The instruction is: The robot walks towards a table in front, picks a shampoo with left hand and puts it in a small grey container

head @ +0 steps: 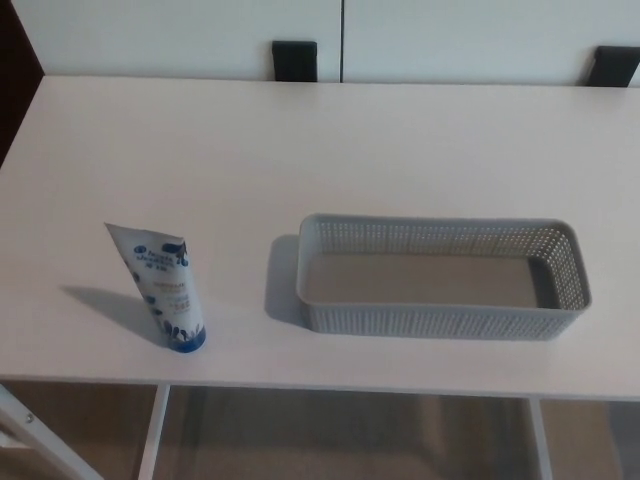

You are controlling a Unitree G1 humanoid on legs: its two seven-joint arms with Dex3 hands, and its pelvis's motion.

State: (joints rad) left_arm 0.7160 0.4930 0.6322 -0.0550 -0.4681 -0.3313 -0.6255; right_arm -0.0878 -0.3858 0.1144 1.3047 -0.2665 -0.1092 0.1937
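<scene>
One white-and-blue soft plastic shampoo tube (160, 290) stands cap-down, leaning, on a smooth white table (300, 140), left of one rectangular grey perforated plastic basket (440, 322), not touching. Neither robot hand shows, so grip unknowable.

A white table (300, 140) carries a shampoo tube (165, 288) and a grey basket (440, 320).

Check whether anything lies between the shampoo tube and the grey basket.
Nothing visible does. Only bare table separates the standing shampoo tube from the grey basket on its right, and the basket is empty.
</scene>
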